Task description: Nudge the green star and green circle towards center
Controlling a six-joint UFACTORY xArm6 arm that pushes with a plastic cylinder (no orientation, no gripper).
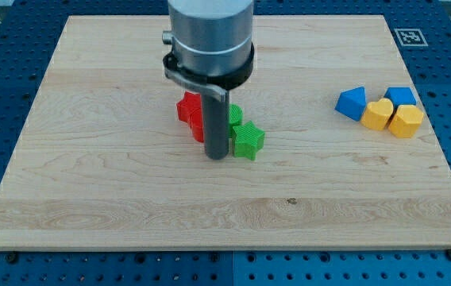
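The green star (pixel 248 141) lies near the middle of the wooden board (pixel 130 191). The green circle (pixel 234 115) sits just above it, touching it and partly hidden by the rod. My tip (pixel 217 156) rests on the board right at the star's left side, touching or nearly touching it. Two red blocks (pixel 190 111) sit close together to the left of the rod, partly hidden behind it; their shapes are unclear.
At the view's right is a cluster of blocks: a blue one (pixel 352 102), another blue one (pixel 401 97), a yellow heart (pixel 379 114) and a yellow block (pixel 406 121). A fiducial marker (pixel 409 36) sits at the board's top right corner.
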